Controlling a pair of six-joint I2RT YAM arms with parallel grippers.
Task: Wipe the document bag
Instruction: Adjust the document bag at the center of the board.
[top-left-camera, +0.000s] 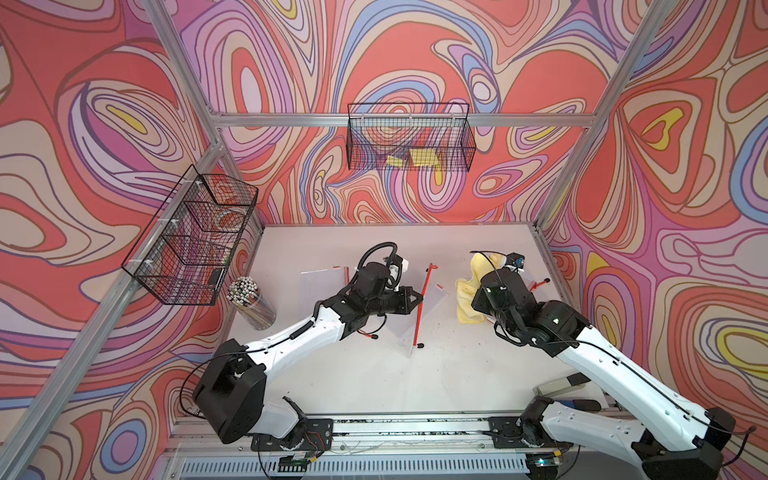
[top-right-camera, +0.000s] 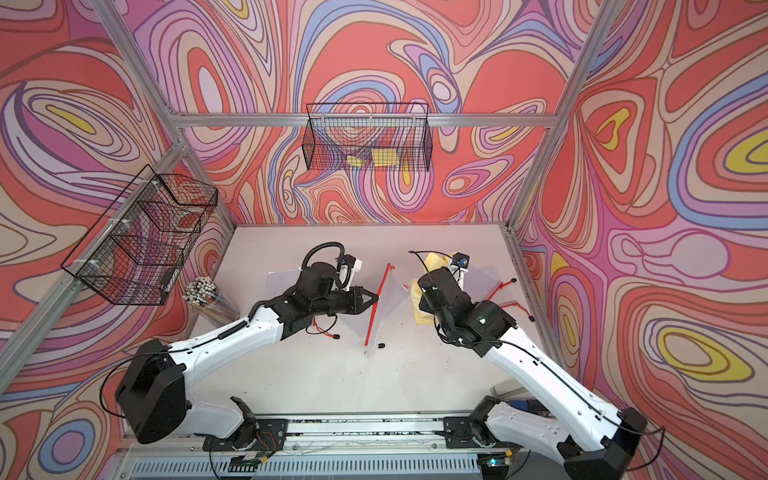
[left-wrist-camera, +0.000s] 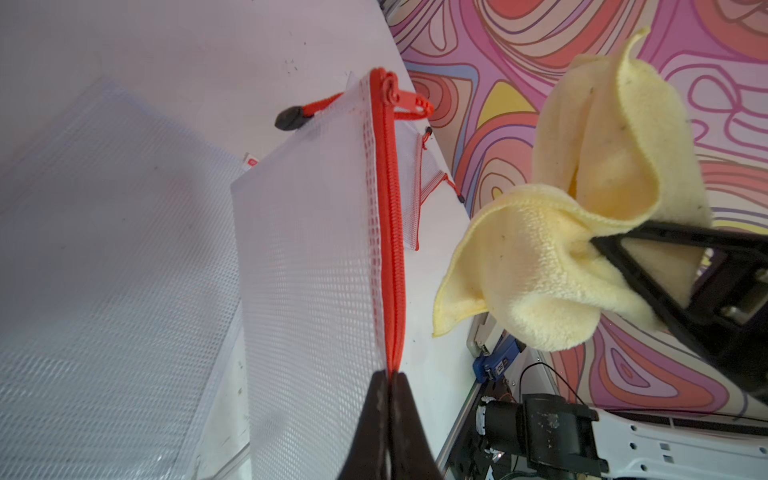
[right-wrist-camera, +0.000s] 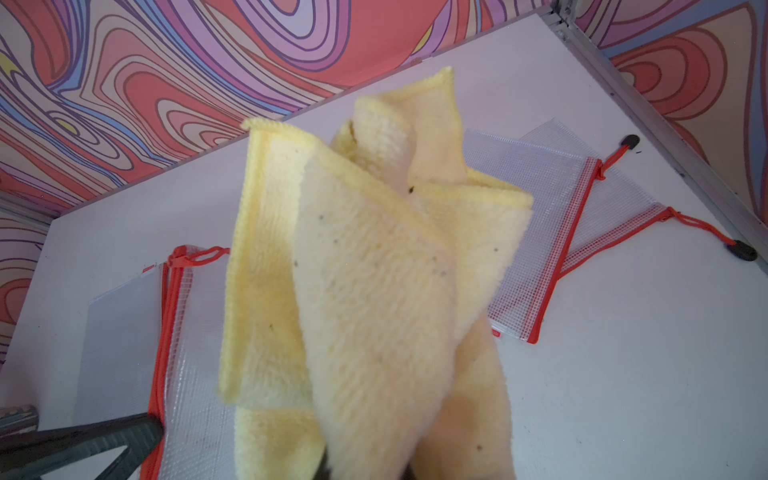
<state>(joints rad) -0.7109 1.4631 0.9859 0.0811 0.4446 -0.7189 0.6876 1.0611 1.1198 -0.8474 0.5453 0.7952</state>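
The document bag (left-wrist-camera: 316, 270) is clear mesh with a red zipper. It hangs from my left gripper over mid-table, seen in both top views (top-left-camera: 432, 296) (top-right-camera: 392, 293). My left gripper (left-wrist-camera: 390, 374) is shut on its red zipper edge, with the tip (top-left-camera: 420, 296) at mid-zipper. To the right, my right gripper (left-wrist-camera: 594, 243) is shut on a yellow cloth (right-wrist-camera: 365, 270) (top-left-camera: 469, 299). The cloth hangs bunched beside the bag, apart from it. In the right wrist view the cloth hides that gripper's jaws.
Another mesh bag (left-wrist-camera: 104, 249) lies flat under my left arm. Two more (right-wrist-camera: 536, 232) (right-wrist-camera: 615, 208) lie by the table's right edge. A jar of pens (top-left-camera: 249, 303) stands far left. Wire baskets hang on the left wall (top-left-camera: 191, 237) and the back wall (top-left-camera: 409, 137). Dark specks dot the table (top-left-camera: 353, 374).
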